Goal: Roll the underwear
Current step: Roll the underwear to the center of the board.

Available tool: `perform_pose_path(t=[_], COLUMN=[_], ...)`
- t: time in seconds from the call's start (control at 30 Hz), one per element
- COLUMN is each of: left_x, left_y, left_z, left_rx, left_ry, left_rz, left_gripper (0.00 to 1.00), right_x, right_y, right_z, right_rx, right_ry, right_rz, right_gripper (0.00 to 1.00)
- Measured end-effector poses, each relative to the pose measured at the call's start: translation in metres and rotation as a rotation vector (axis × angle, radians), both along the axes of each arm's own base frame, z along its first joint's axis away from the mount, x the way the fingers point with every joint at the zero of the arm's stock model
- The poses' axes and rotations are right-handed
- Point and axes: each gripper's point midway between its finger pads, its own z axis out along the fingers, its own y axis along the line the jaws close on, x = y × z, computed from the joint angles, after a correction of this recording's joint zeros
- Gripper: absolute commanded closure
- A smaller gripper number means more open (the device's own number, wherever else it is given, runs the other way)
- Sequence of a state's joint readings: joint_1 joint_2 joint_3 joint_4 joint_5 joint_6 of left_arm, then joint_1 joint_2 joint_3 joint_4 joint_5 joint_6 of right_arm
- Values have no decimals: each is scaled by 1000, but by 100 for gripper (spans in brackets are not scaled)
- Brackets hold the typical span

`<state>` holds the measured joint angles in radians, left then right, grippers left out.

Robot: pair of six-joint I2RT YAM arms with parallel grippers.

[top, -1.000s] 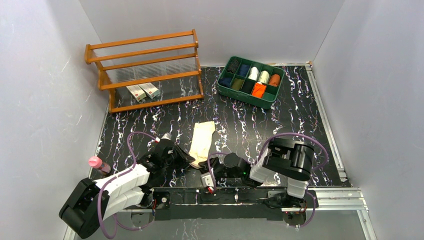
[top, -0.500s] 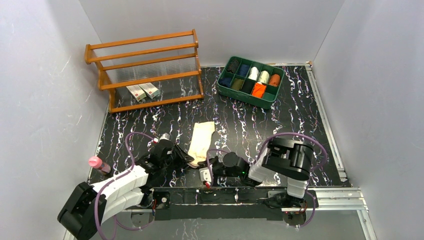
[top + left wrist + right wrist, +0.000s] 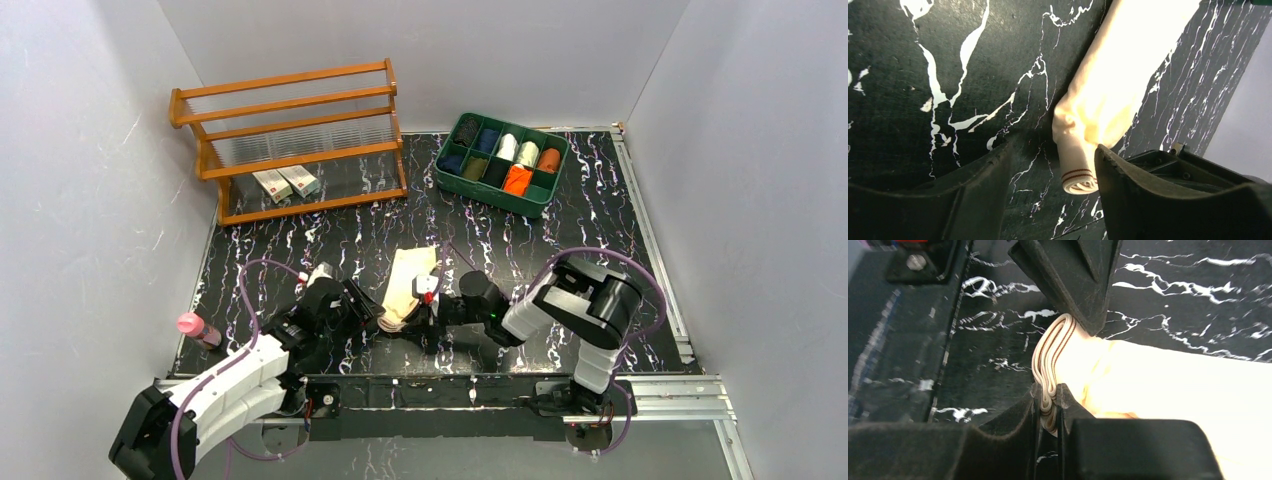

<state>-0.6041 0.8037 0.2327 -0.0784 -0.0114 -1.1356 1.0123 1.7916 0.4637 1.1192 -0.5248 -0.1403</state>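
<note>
Looking from above, the right gripper (image 3: 422, 303) had turned in place from where it sat a second earlier, still at the near end of the tan underwear (image 3: 409, 272). That garment lay on the worktop (image 3: 500, 255) between the arms, with the left gripper (image 3: 372, 318) just left of that end. The orange underwear (image 3: 516, 180) sat in the green tray (image 3: 485, 198) at the far right.

From the left wrist, the left gripper (image 3: 1050, 150) stood open, the garment's folded end between its fingers.

From the right wrist, the right gripper (image 3: 1048, 400) was clamped on the layered striped band.
</note>
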Motion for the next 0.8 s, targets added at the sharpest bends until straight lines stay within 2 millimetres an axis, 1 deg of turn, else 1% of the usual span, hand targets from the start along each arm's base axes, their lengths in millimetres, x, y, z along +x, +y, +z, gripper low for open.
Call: perform_pose_path(t=[0.2, 0.37, 0.43, 0.53, 0.7, 0.8], left_x=[3, 6, 7, 9, 12, 13], left_y=[5, 6, 6, 5, -1, -4], left_z=[7, 16, 20, 25, 33, 36], left_rx=[30, 34, 32, 30, 26, 30], left_ry=[-41, -97, -120, -151, -206, -232], left_rz=[-5, -20, -29, -44, -96, -130], left_gripper=[30, 29, 29, 29, 29, 29], right_x=[-3, -2, -2, 2, 9, 12], right_y=[2, 1, -1, -3, -11, -16], right_z=[-4, 0, -1, -2, -11, -12], right_rx=[-5, -2, -15, -17, -35, -31], right_ry=[308, 506, 634, 686, 867, 944], right_rz=[-23, -73, -118, -148, -251, -306], right_gripper=[95, 95, 95, 95, 94, 93])
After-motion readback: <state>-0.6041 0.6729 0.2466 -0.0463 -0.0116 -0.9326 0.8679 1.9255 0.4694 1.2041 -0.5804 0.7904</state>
